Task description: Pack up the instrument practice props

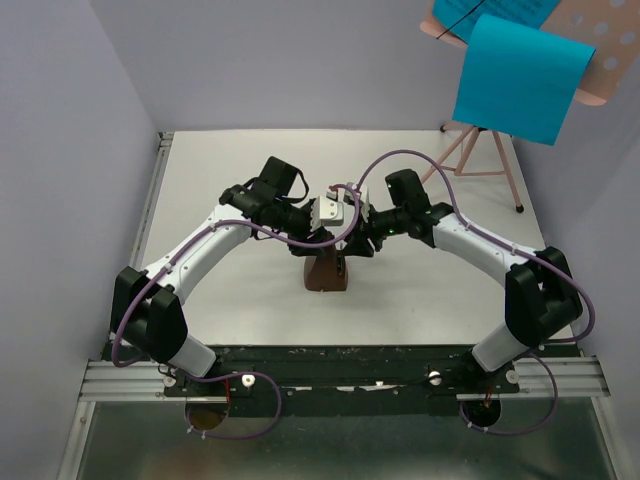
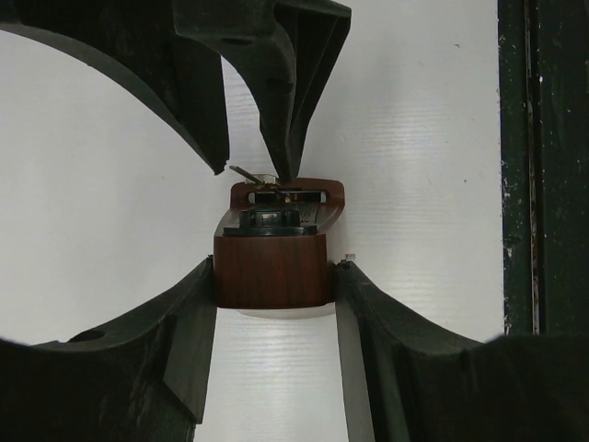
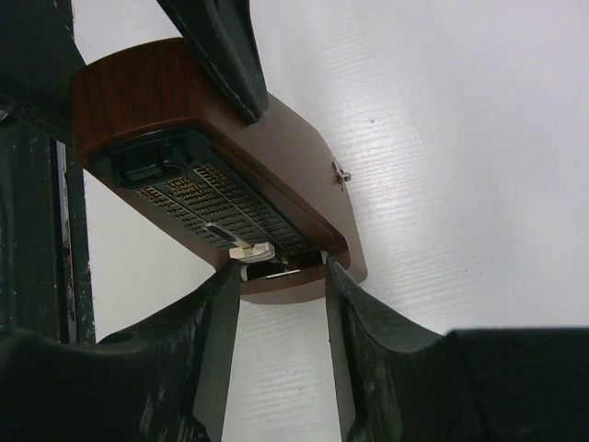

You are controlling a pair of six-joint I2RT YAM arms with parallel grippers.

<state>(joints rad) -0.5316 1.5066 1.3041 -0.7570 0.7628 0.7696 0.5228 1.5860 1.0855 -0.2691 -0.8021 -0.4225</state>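
Observation:
The dark-brown metronome (image 1: pixel 327 272) stands upright mid-table. My left gripper (image 1: pixel 325 245) is shut on its narrow top, a finger pressed on each side (image 2: pixel 274 274). My right gripper (image 1: pixel 350 243) reaches in from the other side and stands open at the lower face (image 3: pixel 281 272). Its left finger touches the pale pendulum weight (image 3: pixel 250 249), and nothing is clamped. The pink perforated music stand (image 1: pixel 605 55) is at the far right corner on thin tripod legs (image 1: pixel 478 152). A bright blue paper sheet (image 1: pixel 520 80) hangs on it.
Lavender walls enclose the white table (image 1: pixel 230 170) on the left, back and right. A black rail (image 1: pixel 330 362) with both arm bases runs along the near edge. A second blue sheet (image 1: pixel 495 10) shows at the top of the stand.

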